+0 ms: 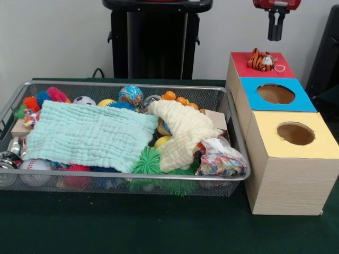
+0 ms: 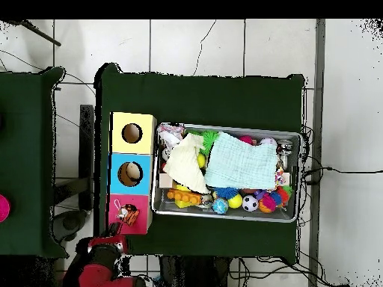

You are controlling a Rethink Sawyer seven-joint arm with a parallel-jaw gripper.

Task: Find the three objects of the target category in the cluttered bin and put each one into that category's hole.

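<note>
Currently the jaws hang empty above the red box, directly over the tiger toy sitting on that lid. From the front view the two fingers look nearly together with nothing between them, so I read them as released and not holding anything.

Task things: the tiger plush rests on the red top, right below the jaws, apparently over or beside the hole, which I can't see. It isn't clearly dropped in. The other targets, if animals are the category, are not identifiable; probably buried in the wire bin, well off to the side of the jaws and lower.

Handling judgement:
- Tiger: small, soft, light. Pinch across the body, not the tail or the loop. It will squash, so a firm close is fine. May snag on the hole's edge.
- Bin contents: the mint cloth and the cream cloth cover most of it. Both limp and light; grab a bunched fold and drag aside.
- Spiky green ball: soft, springy, could slip.
- Hard balls along the back wall: smooth, roll away easily.

Blue box and yellow box holes are open and empty-looking, further from the jaws on the green tabletop.
</note>
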